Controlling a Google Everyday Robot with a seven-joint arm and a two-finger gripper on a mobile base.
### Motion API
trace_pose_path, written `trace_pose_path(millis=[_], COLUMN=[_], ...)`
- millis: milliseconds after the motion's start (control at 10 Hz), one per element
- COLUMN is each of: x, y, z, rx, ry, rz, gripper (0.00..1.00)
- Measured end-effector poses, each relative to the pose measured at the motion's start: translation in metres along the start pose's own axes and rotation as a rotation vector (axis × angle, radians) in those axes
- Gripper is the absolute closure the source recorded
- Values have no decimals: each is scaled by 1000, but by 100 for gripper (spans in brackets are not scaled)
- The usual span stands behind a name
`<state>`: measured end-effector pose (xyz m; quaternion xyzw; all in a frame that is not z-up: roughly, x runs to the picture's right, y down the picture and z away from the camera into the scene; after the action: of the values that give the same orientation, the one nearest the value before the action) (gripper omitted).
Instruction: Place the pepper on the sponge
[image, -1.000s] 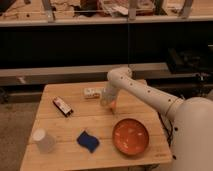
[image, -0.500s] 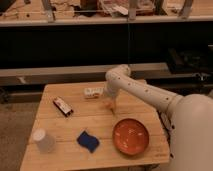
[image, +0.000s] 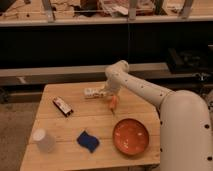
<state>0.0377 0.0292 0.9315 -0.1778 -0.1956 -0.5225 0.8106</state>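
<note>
The small orange-red tapered pepper (image: 113, 104), lying below the open gripper (image: 111, 98) on the wooden table (image: 60, 129), is best lowered centrally onto the flat dark-blue wavy-edged sponge (image: 88, 141).

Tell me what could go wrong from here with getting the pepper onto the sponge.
1. The pepper is on the table below the open claw, well away from the sponge. A weak hold could drop it on the table short of the sponge.
2. The orange bowl lies close beside the sponge, so a slightly off release might land the pepper there.
3. The sponge is small, and the tapered pepper may roll off.
</note>
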Motion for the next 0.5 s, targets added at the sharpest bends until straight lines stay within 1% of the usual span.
trace_pose_path(millis=[100, 300, 400, 500], x=[4, 5, 3, 5], y=[8, 15, 18, 29], z=[8, 22, 25, 27], rx=[-29, -92, -105, -129], ry=[-11, -35, -53, -65], rz=[0, -22, -29, -34], gripper=[20, 20, 20, 20])
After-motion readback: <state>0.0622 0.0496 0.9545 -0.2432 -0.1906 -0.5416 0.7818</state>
